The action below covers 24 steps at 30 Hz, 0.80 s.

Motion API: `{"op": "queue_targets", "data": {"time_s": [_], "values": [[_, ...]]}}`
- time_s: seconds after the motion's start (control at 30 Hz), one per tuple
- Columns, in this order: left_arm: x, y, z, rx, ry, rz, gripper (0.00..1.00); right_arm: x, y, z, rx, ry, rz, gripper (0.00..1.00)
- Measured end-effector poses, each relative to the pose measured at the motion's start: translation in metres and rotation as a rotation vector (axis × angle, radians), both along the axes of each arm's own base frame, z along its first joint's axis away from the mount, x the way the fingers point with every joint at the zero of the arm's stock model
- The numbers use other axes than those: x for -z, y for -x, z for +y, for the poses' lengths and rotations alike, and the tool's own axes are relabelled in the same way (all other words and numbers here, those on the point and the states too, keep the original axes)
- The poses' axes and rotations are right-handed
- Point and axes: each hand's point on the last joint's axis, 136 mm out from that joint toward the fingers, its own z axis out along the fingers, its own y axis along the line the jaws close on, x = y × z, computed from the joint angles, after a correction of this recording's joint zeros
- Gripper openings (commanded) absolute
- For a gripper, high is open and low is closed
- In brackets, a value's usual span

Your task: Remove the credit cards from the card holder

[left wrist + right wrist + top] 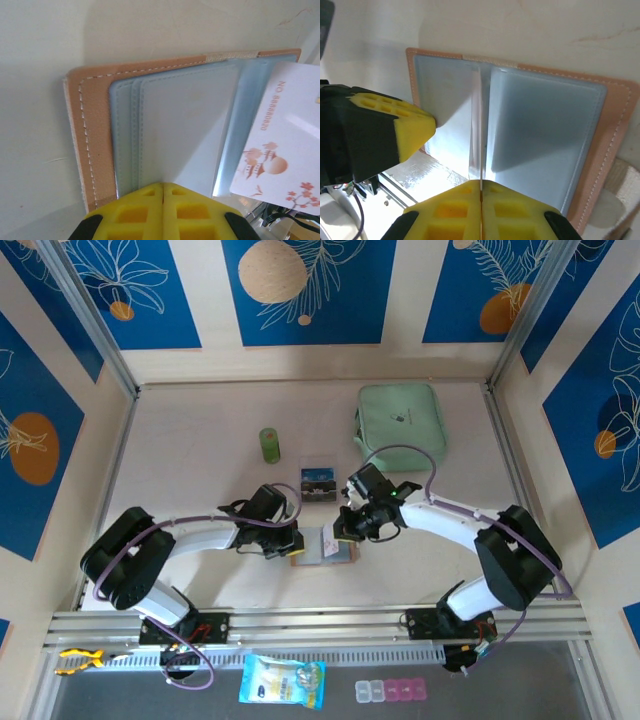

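Extraction in progress: the right gripper (pixel 481 186) clamps the pale card (pixel 280 145) edge-on; the left gripper (pixel 163 189), closed, pins the card holder (pixel 92 130). Next, draw the card clear toward twelve o'clock.

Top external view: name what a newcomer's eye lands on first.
The open card holder at the near middle of the table, where both arms meet: the shut left tool touches it, and the right tool pinches a white card with pink print. Behind, a mint-green pouch lies at the back right.
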Motion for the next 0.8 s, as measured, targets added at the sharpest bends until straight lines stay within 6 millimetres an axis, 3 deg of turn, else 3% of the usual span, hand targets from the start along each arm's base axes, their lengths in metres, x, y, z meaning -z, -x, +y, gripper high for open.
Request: {"op": "queue_targets", "data": {"time_s": [0.33,0.6,0.8], "values": [[-0.001,-0.001,0.0,-0.002,0.0,-0.005,0.1,-0.037,-0.02,0.003,-0.198,-0.001,-0.158,0.04],[-0.017,-0.009,0.002,-0.022,0.014,-0.052,0.13,-0.042,-0.039,0.002,-0.517,0.07,-0.292,0.01],[-0.036,-0.02,0.011,-0.054,0.051,-0.115,0.15,-0.05,-0.067,0.003,-0.76,0.166,-0.401,0.0]]}}
